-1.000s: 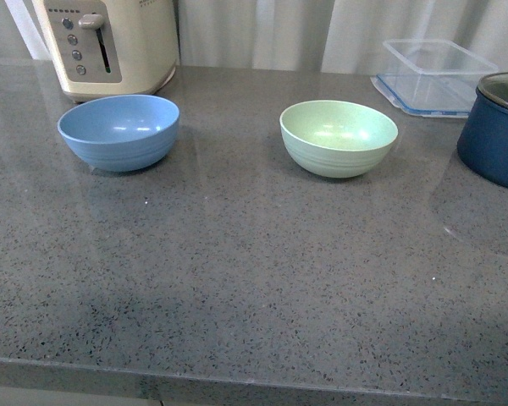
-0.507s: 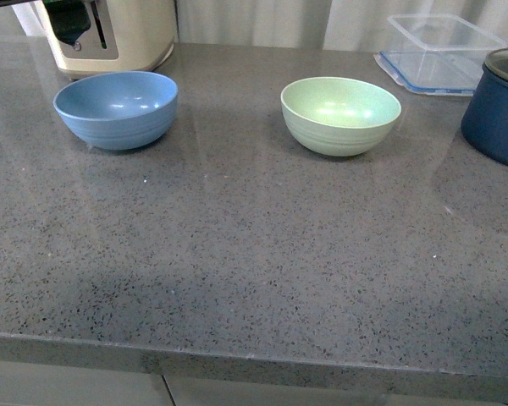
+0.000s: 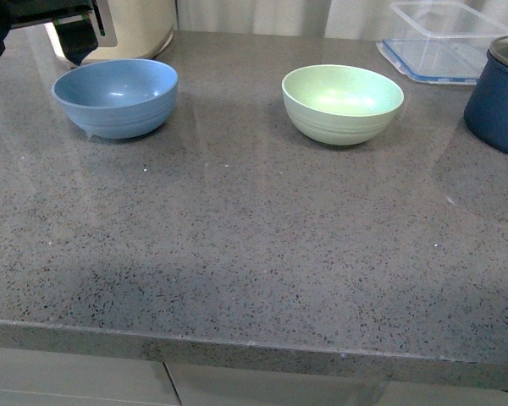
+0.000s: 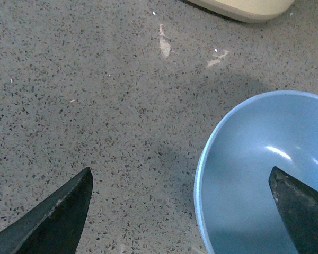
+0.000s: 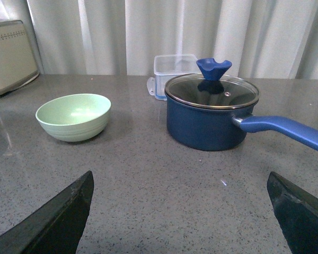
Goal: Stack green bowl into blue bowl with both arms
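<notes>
Two bowls sit on the grey speckled counter, well apart. The blue bowl is at the far left and the green bowl is level with it, right of centre, both upright and empty. The left arm shows in the far left corner, dark against the cream toaster, with one finger hanging just beyond the blue bowl's far left rim.

On the wrist camera the left gripper is spread wide and holding nothing. One finger sits over the inside of the blue bowl, the other over bare counter outside it, so the rim lies between them. Whether either finger touches the bowl, I cannot tell.

The right gripper is out of the front camera's sight. Its own camera shows the tips far apart and empty, low over the counter, with the green bowl well ahead of it. Near that bowl stands a navy pot with a glass lid and a long blue handle. A clear plastic box sits behind the pot, in front of the pale curtain
</notes>
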